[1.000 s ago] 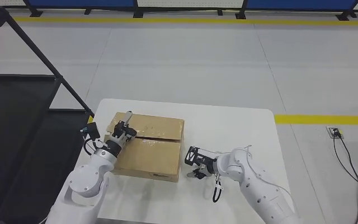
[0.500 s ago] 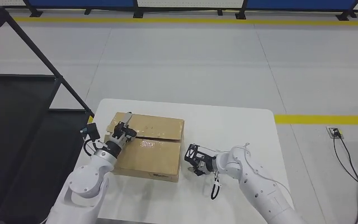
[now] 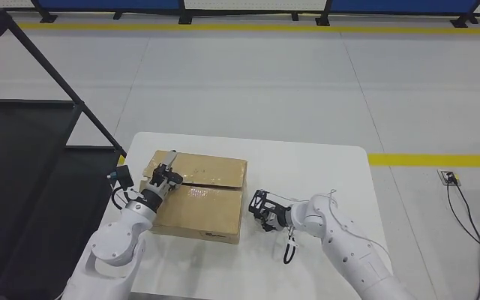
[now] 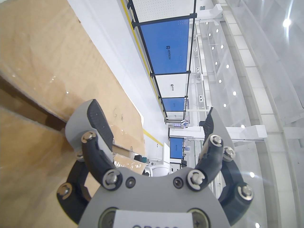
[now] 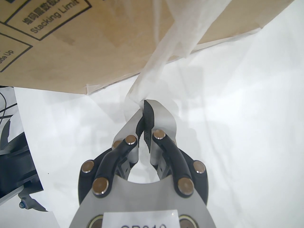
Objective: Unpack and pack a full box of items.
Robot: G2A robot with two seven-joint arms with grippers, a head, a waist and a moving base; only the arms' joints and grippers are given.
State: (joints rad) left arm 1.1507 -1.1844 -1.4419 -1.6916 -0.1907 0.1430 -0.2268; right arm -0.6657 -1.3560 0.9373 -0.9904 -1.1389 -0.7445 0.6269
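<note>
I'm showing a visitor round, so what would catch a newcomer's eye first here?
A brown cardboard box sits on the white table. The right gripper is shut on a clear tape strip stretched from the box's side; the left gripper is open at its top seam.

White, round-cornered bench (image 3: 315,169). Carries one brown cardboard box (image 3: 202,206), resting flat on the surface toward the left side, top flaps folded down, narrow seam between them.

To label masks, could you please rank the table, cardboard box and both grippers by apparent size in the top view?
1. table
2. cardboard box
3. left gripper and right gripper: much alike, so unranked.
</note>
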